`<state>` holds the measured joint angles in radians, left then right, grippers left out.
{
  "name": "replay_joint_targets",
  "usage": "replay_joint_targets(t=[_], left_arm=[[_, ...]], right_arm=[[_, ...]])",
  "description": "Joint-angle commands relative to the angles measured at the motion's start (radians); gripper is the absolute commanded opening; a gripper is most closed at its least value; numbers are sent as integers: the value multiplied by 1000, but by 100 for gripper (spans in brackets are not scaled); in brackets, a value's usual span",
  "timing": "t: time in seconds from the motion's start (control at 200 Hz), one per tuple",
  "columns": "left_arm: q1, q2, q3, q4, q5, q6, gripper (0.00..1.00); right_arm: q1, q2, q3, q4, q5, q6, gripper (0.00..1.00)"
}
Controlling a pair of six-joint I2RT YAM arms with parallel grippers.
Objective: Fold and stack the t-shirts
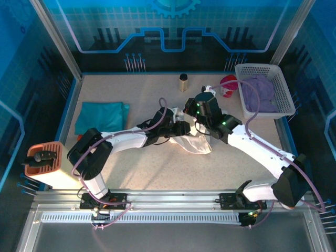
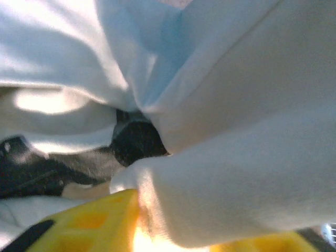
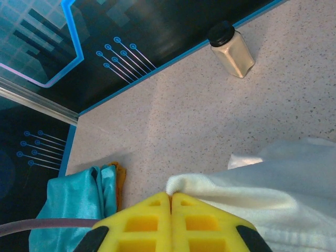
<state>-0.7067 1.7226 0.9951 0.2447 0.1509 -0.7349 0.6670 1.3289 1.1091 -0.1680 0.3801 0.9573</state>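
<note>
Overhead view of a speckled table [image 1: 136,173]. A large white cloth t-shirt [image 1: 195,143] lies crumpled at the centre, between the two arms. The heap's long axis runs diagonally from far left to near right. Its neck and hem are lost in the folds, so which way it points cannot be told.

The right gripper [image 3: 170,198] has its yellow fingers pressed together, with a fold of the white shirt's edge pinched at the tips. The left gripper [image 1: 181,128] is buried in the same shirt. Its wrist view is crowded with white folds, and a bunch of cloth lies between two yellow fingers [image 2: 89,223] that are cut off by the lower edge. Whether they clamp the cloth cannot be told.

A folded teal t-shirt [image 1: 102,116] lies flat at the far left, long side running left to right, well apart from the white one. A sliver of orange t-shirt [image 3: 119,176] pokes out from under it, mostly hidden.
</note>
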Motion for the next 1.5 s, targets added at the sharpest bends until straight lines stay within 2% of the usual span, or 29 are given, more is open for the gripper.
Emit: replay_joint_targets(t=[0.0,0.19,0.245,0.345,0.425,0.495,0.665,0.886,1.021,1.066,1.096,1.161,1.186,1.261,1.341,1.491], left_arm=[[13,3,50,1,-51,46,18],[44,-17,120,-139,-57,140,0],[60,-39,138,-210,-88,181,0],[85,-57,225,-428,-203,301,0],[126,-63,285,-547,-248,391,0],[171,-74,332,-612,-292,454,0],[273,-68,483,-694,-351,591,0],[377,75,769,-767,-410,730,0],[414,205,932,-802,-458,781,6],[421,257,1003,-847,-456,781,12],[424,285,1053,-887,-453,777,20],[423,325,1115,-967,-436,741,56],[423,326,1112,-979,-420,718,62],[422,292,1033,-974,-349,634,66],[416,215,869,-914,-260,548,67],[400,52,518,-770,-81,366,63]], right_arm=[[13,-23,33,48,-3,27,0],[11,-35,36,33,-12,12,0],[9,-37,34,36,-21,-2,0],[-3,-34,35,37,-65,-44,6],[-19,-32,38,15,-101,-70,17],[-34,-36,36,-8,-134,-91,36],[-70,-83,-15,-57,-184,-133,59],[-109,-190,-124,-160,-182,-203,83],[-135,-251,-200,-253,-166,-241,85],[-135,-273,-224,-280,-152,-248,85],[-137,-291,-261,-294,-146,-249,85],[-142,-328,-311,-307,-148,-249,85],[-143,-343,-329,-309,-150,-247,85],[-148,-379,-384,-301,-154,-235,85],[-162,-396,-432,-281,-174,-231,85],[-230,-363,-457,-263,-235,-235,85]])
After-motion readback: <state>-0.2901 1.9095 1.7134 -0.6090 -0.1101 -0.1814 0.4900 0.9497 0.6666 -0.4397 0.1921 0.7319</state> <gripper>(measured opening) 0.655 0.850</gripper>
